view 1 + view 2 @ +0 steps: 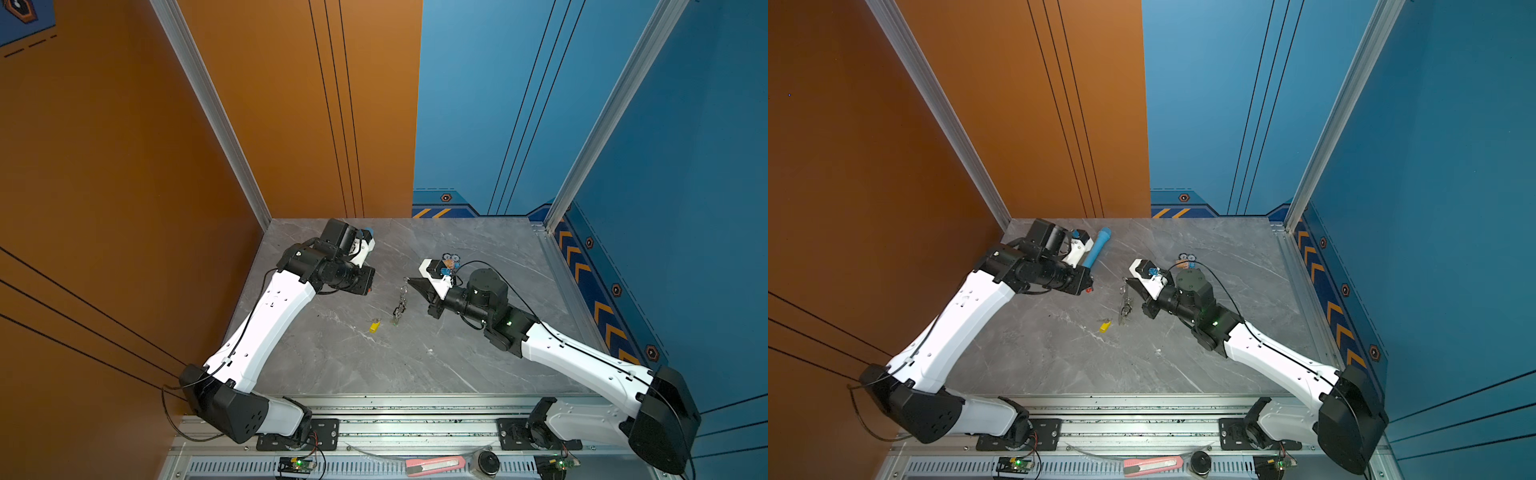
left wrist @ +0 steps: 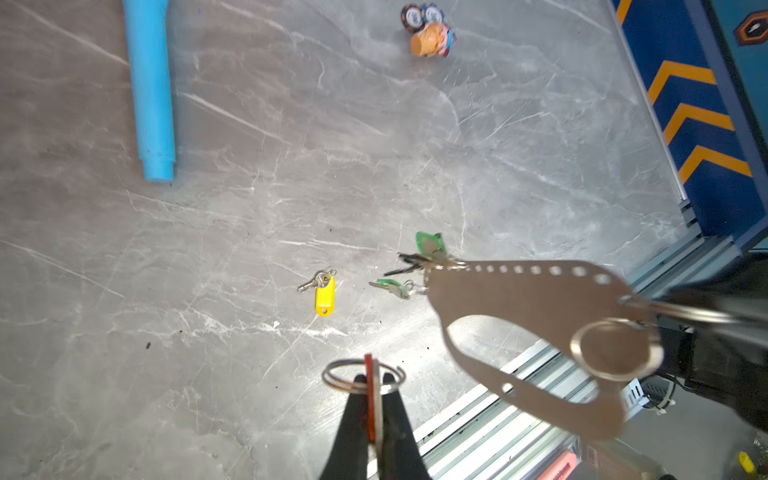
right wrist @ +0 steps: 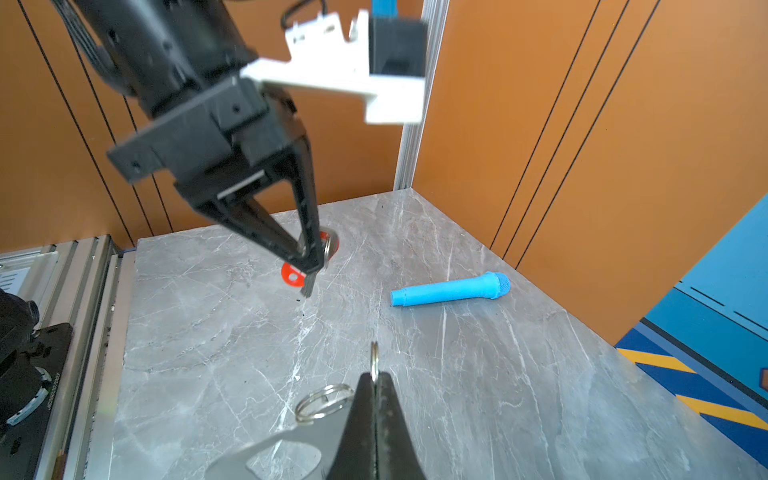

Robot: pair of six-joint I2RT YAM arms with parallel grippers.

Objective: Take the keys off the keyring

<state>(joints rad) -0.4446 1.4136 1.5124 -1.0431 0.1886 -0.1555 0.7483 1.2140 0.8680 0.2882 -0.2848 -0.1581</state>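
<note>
Aluminium rail (image 1: 415, 419), grey marbled tabletop (image 1: 332, 365), orange wall (image 1: 104, 166), blue wall (image 1: 478, 104)

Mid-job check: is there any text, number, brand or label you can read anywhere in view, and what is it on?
Nothing reads clearly.
Round discs: printed faces, too blurred to read.
Black housing at the arm base: a row of small characters, too small to read.
Yellow tag: no writing shows.
Red tag: no writing shows.
Hexagon emblems and orange chevrons: signs only, no words.

Robot lab cell: panel walls (image 1: 104, 166), aluminium rail (image 1: 415, 428)
</note>
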